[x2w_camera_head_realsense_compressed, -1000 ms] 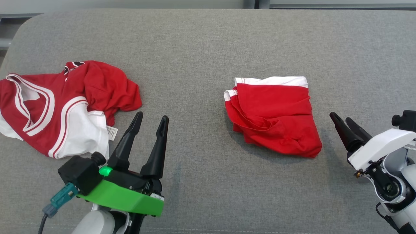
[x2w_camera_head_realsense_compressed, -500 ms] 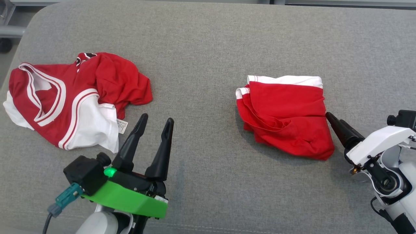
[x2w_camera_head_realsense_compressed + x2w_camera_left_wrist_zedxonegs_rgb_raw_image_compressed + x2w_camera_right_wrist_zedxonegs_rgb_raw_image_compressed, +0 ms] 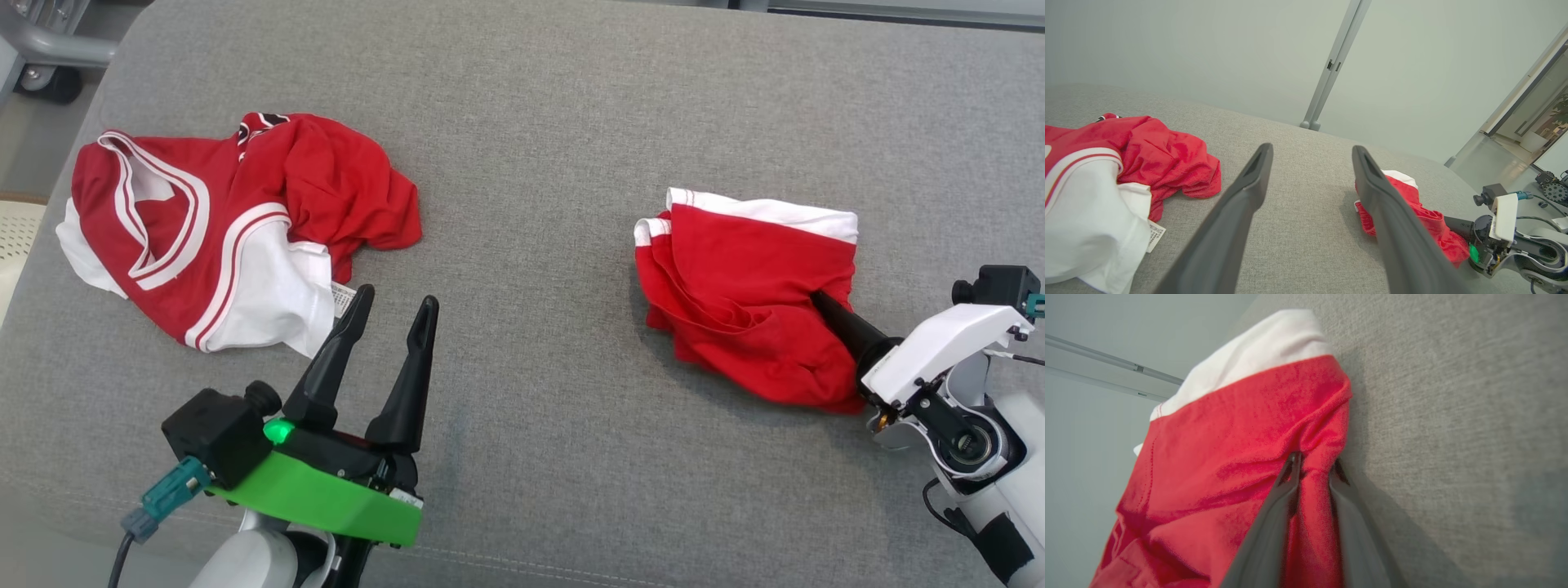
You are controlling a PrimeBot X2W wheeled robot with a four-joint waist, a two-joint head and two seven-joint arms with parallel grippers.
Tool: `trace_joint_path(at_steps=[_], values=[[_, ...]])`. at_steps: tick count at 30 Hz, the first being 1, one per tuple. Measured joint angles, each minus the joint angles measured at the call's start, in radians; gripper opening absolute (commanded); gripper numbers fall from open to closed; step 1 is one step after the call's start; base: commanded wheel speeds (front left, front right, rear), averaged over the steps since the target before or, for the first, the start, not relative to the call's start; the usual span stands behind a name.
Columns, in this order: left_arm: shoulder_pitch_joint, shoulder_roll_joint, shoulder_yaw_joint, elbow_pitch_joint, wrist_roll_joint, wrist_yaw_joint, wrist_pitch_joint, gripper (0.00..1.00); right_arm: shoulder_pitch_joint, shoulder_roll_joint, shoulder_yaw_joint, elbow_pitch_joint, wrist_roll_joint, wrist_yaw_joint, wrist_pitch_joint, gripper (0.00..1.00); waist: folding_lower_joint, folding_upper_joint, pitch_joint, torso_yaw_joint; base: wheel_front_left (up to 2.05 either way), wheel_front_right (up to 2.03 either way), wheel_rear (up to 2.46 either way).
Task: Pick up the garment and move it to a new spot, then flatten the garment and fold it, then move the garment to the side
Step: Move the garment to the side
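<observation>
The right pincer [image 3: 816, 296] has its two dark fingers nearly together on a fold of red cloth at the near right edge of the shorts [image 3: 751, 278]. In the right wrist view a ridge of fabric is nipped between the fingers, just short of the tips of that pincer [image 3: 1315, 461], and the cloth puckers where they bite. The rest of the shorts [image 3: 1241, 449] spread ahead of that pincer and to its left: folded, red, with a white waistband along the far edge. They lie flat on the grey, fabric-covered bench [image 3: 531, 163].

The left pincer [image 3: 397, 296] stands wide open with nothing between its fingers, which point away from the robot above the bench. A crumpled red and white jersey [image 3: 245, 220] lies just ahead of it and to its left. The jersey's white label [image 3: 343, 298] is just beside the tip of the left finger; I cannot tell whether the two touch. In the left wrist view the jersey [image 3: 1159, 155] sits to the left of the open left pincer [image 3: 1312, 148] and the shorts [image 3: 1427, 218] to its right, partly behind the right finger. Bare grey bench lies between the two garments, which are well apart.
</observation>
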Motion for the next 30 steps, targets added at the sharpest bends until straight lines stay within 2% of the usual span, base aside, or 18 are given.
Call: trace_joint_path(at_steps=[1, 8, 13, 18, 20, 23, 30], values=[[0.000, -0.001, 0.000, 0.003, 0.000, 0.000, 0.000, 1.00, -0.002, 0.000, 0.003, 0.004, 0.000, 0.008, 0.008, 0.00, 0.0000, 0.0000, -0.002, 0.003, 0.00, 0.00, 0.00], [0.003, 0.005, 0.041, 0.033, 0.000, 0.001, -0.005, 1.00, -0.032, -0.001, 0.020, -0.004, 0.000, 0.037, 0.031, 0.00, 0.0000, 0.0000, -0.021, 0.003, 0.00, 0.00, 0.00], [0.015, 0.033, 0.094, 0.086, 0.016, 0.001, -0.013, 1.00, -0.062, -0.058, 0.009, -0.025, -0.029, 0.044, 0.035, 0.00, 0.0000, 0.0000, -0.037, -0.017, 0.00, 0.00, 0.00], [0.042, 0.039, 0.129, 0.124, 0.018, 0.010, -0.020, 1.00, -0.114, -0.149, 0.029, -0.072, -0.169, 0.050, 0.007, 0.00, 0.0000, 0.0000, -0.040, -0.042, 0.00, 0.00, 0.00], [0.042, 0.036, 0.132, 0.140, 0.018, 0.010, -0.022, 1.00, -0.116, -0.127, 0.004, -0.099, -0.142, 0.050, -0.016, 0.00, 0.0000, 0.0000, -0.047, -0.049, 0.00, 0.00, 0.00], [0.055, 0.035, 0.161, 0.151, 0.018, 0.010, -0.023, 1.00, -0.129, -0.099, 0.026, -0.139, -0.139, 0.058, -0.011, 0.00, 0.0000, 0.0000, -0.057, -0.064, 0.00, 0.00, 0.00], [0.063, 0.011, 0.151, 0.166, 0.016, 0.010, -0.026, 1.00, -0.117, -0.107, 0.038, -0.141, -0.128, 0.059, 0.009, 0.00, 0.0000, 0.0000, -0.085, -0.098, 0.00, 0.00, 0.00]])
